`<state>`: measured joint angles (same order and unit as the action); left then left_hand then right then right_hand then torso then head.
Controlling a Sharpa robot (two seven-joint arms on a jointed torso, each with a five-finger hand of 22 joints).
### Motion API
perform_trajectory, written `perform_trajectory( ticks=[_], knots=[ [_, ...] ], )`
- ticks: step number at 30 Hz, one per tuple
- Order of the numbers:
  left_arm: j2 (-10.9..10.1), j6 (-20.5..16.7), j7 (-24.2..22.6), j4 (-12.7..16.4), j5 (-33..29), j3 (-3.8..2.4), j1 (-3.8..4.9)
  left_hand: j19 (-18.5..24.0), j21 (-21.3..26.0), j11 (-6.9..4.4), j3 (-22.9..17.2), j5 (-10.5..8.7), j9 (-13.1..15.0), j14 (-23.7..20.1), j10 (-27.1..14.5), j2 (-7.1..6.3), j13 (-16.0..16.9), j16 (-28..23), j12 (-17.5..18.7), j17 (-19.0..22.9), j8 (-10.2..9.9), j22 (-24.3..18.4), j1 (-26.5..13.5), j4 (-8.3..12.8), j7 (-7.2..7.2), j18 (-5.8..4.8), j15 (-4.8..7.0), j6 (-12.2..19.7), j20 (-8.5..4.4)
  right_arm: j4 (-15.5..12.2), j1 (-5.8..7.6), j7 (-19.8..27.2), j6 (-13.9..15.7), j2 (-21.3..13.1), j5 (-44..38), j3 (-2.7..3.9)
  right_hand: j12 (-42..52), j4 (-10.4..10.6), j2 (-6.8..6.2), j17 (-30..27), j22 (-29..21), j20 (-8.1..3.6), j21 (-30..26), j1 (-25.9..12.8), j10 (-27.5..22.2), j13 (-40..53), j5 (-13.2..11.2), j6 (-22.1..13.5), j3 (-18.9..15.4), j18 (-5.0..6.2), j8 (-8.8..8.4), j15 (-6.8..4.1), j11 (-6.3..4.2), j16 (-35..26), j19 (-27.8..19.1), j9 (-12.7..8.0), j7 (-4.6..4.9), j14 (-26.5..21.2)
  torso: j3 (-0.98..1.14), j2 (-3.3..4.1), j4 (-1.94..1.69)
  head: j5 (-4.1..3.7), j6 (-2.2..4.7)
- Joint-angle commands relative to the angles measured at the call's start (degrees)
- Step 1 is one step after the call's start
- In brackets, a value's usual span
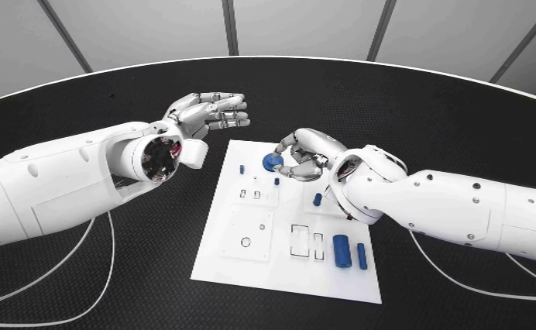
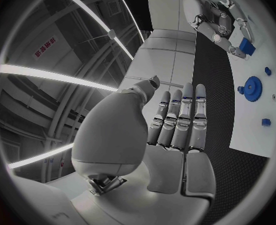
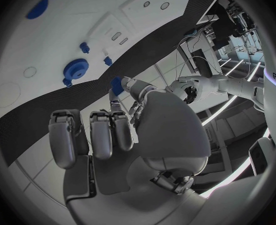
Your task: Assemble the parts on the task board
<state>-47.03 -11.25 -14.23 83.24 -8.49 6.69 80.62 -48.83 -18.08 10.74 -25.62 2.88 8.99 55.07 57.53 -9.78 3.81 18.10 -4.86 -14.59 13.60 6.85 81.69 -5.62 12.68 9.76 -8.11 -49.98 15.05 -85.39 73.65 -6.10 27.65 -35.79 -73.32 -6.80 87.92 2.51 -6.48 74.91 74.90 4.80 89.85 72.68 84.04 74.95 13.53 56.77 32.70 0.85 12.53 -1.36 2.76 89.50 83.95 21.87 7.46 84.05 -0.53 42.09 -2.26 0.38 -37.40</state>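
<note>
No legible brand or label appears on the task board; its markings are outlined slots only. The right hand hovers over the board's far edge, fingers curled, pinching 1 small blue part between thumb and a fingertip. Directly beneath that hand sits 1 blue gear on the board. On the board toward the right forearm lie 2 blue cylinders side by side, with 1 short blue piece between them and the hand; 2 small blue pegs stand beside the gear. The left hand is off the board over the black table, fingers extended together, holding nothing.
</note>
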Motion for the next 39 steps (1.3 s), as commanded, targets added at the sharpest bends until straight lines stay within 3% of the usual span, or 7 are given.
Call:
perform_trajectory(
  ticks=[1, 9, 14, 39],
  knots=[
    [0.1, 0.0, 0.0, -0.1, 0.0, 0.0, 0.0, 0.1, 0.3, 0.2, -0.3, 0.04, -0.1, -0.1, 0.2, 0.05, 0.0, -0.3, 0.3, -0.1, -0.2, -0.1, -0.5, 0.1, 1.55, 0.71, -0.04, 0.2, 0.24, 0.8, -0.76, -0.2, -0.4, 2.0, -1.2, 0.01, 0.0, -0.1, 0.44, 14.3, 15.1, -0.3, 0.2, -0.1, 4.6, 13.3, 0.4, 0.0, 0.4, -0.85, 0.15, -0.14, -0.2, 0.2, 6.1, 0.5, -0.09, 5.8, 0.07, 0.08, -0.09, 0.76, -0.19],
    [0.2, 0.0, 0.0, -0.3, 0.0, 0.0, 0.01, 0.1, 0.3, 0.2, -0.3, 0.04, -0.1, -0.1, 0.2, 0.05, 0.0, -0.3, 0.3, -0.1, -0.2, -0.1, -0.5, 0.1, 1.55, 0.71, -0.04, 0.2, 0.24, 1.9, -3.52, -1.2, -2.2, 4.2, -4.5, -0.04, 0.0, -0.2, 0.31, 14.2, 15.1, -0.24, 0.2, -0.4, 4.6, 13.4, 0.6, -0.2, 0.4, -0.85, 0.12, -0.07, -0.12, 0.1, 6.1, 0.6, -0.01, 5.7, 0.18, 0.09, 0.2, 1.44, -0.95],
    [0.2, 0.0, 0.0, -0.3, 0.0, 0.0, 0.01, 0.1, 0.3, 0.2, -0.4, 0.04, -0.1, -0.1, 0.3, 0.04, 0.0, -0.4, 0.3, -0.1, -0.2, -0.1, -0.6, 0.2, 1.55, 0.71, -0.05, 0.1, 0.26, 2.2, -4.35, -1.7, -2.8, 4.6, -5.1, -0.12, 0.1, -0.2, 0.28, 14.2, 15.1, -0.22, 0.2, -0.5, 4.6, 13.4, 0.6, -0.2, 0.4, -0.85, 0.13, -0.04, -0.1, 0.2, 6.1, 0.6, 0.02, 5.7, 0.24, 0.08, 0.16, 1.46, -1.18],
    [-0.1, 0.0, 0.1, -0.2, 0.0, 0.0, 0.01, 0.1, 0.3, 0.2, -0.4, 0.04, -0.1, -0.1, 0.3, 0.04, 0.0, -0.4, 0.3, -0.1, -0.2, -0.1, -0.6, 0.2, 1.55, 0.71, -0.05, 0.1, 0.26, 3.7, -5.35, -4.2, -4.0, 5.3, -8.2, -0.28, 0.1, -0.1, 0.22, 14.1, 15.1, -0.17, 0.2, -0.8, 4.6, 13.4, 0.7, -0.3, 0.4, -0.85, 0.16, 0.02, -0.05, 0.1, 6.1, 0.6, 0.05, 5.7, 0.21, 0.09, 0.09, 1.36, -1.92]
  ],
)
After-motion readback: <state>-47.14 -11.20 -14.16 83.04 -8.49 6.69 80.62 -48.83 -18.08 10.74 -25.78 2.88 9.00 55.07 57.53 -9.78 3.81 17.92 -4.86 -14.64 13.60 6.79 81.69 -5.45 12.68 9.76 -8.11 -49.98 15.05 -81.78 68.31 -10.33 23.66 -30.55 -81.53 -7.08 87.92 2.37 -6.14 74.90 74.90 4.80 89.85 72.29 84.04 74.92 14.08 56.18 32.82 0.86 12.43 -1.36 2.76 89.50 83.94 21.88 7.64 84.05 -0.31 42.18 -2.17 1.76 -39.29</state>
